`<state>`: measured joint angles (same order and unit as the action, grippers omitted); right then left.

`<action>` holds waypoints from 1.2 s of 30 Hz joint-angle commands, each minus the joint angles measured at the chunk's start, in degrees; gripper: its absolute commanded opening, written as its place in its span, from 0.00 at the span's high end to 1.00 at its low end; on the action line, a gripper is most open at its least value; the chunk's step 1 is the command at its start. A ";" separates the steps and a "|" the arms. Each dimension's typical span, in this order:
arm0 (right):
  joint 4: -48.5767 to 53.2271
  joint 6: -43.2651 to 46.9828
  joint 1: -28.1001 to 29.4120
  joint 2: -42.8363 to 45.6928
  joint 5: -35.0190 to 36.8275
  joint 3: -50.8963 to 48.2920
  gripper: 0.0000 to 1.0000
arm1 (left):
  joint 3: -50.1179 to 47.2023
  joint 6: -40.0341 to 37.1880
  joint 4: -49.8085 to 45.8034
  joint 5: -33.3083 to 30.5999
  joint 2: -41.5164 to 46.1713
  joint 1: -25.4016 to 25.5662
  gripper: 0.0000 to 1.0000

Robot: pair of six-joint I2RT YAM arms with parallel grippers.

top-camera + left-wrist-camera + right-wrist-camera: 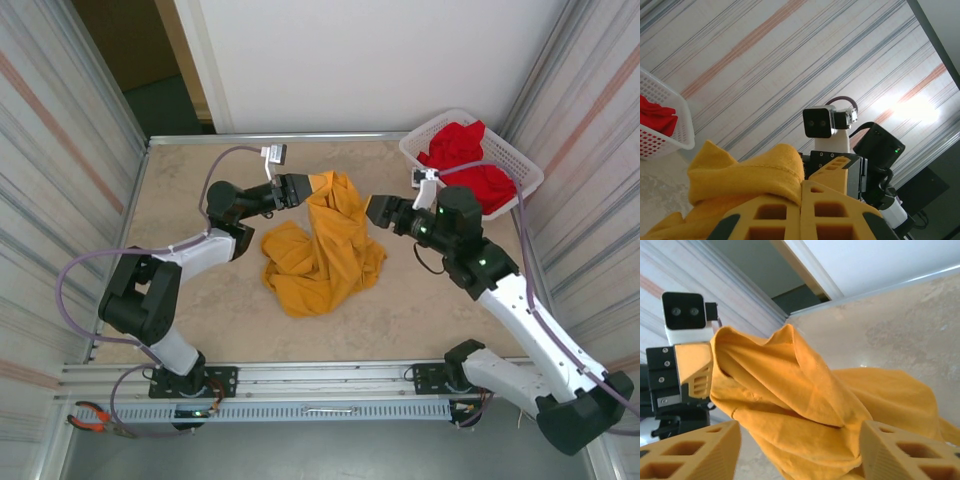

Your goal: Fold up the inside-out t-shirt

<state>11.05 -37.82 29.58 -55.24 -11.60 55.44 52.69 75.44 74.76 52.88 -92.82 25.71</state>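
From my station I count one mustard-yellow t-shirt (322, 250) on one table (400, 300). There is one white basket (530, 172) holding a red heap of cloth (462, 148) that I can't split into separate pieces, and one pair of red-handled pliers (95, 418). I'm driving two arms, the left arm (200, 250) and the right arm (515, 300), carrying two grippers, the left gripper (305, 187) and the right gripper (372, 208), with two fingers each.

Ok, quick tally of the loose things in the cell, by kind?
Yellow t-shirt: 1
Red garment pile: 1 (separate pieces can't be told apart)
White basket: 1
Pliers: 1
Total: 4
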 commanded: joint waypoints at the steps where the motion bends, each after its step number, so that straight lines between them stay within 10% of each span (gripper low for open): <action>1: 3.64 1.74 2.34 -4.54 8.50 3.63 0.50 | -0.22 -1.22 0.69 -0.34 2.67 0.21 1.00; 13: -0.07 1.65 5.84 -15.93 15.05 8.28 0.51 | 0.48 -3.63 -3.31 0.08 4.33 1.53 1.00; 16: -0.33 2.11 5.28 -17.68 14.17 9.24 0.96 | 0.42 -3.05 -2.58 -0.36 4.37 1.64 1.00; 19: -0.43 3.50 3.07 -15.57 6.96 9.38 1.00 | -0.63 -3.15 -3.73 -2.33 4.72 0.48 1.00; 24: -5.87 5.56 0.09 -8.80 -16.08 7.86 1.00 | -4.92 -6.45 -12.62 -9.01 6.62 -4.07 0.67; 36: -19.17 -4.28 -2.86 -8.31 -21.87 1.74 1.00 | -12.57 -23.93 -46.51 -27.50 28.44 0.89 0.40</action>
<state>-4.67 -39.79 26.96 -63.11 -30.74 57.76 40.29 61.14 40.03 33.21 -71.59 23.29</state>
